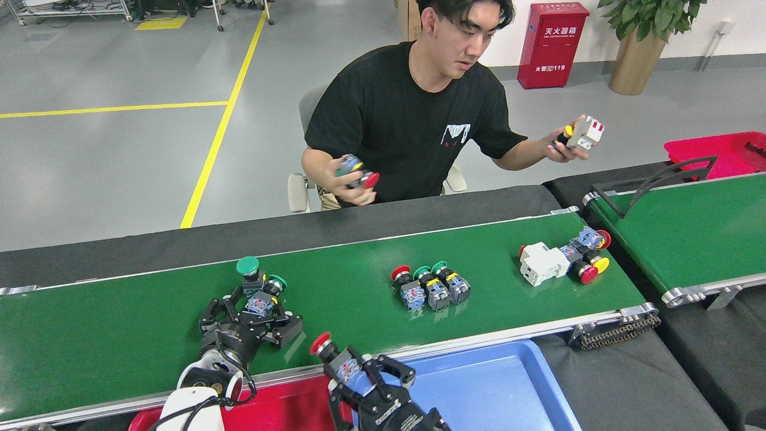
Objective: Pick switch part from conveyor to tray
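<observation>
The conveyor (131, 335) is the long green belt crossing the view. My right gripper (359, 374) is shut on a red-capped switch part (331, 353), held at the belt's near rail above the seam between the red tray (287, 401) and the blue tray (497, 383). My left gripper (254, 308) stands open on the belt, its fingers on either side of a small green-capped switch part (263, 297). A larger green-capped switch (247, 267) sits just behind it. Three more switches (431, 287) lie mid-belt.
A white block with red and yellow buttons (559, 261) lies near the belt's right end, by the chain drive (616, 332). A person (413, 120) sits behind the belt, holding parts in both raised hands. A second green belt (688, 233) and a red bin (718, 149) are at the right.
</observation>
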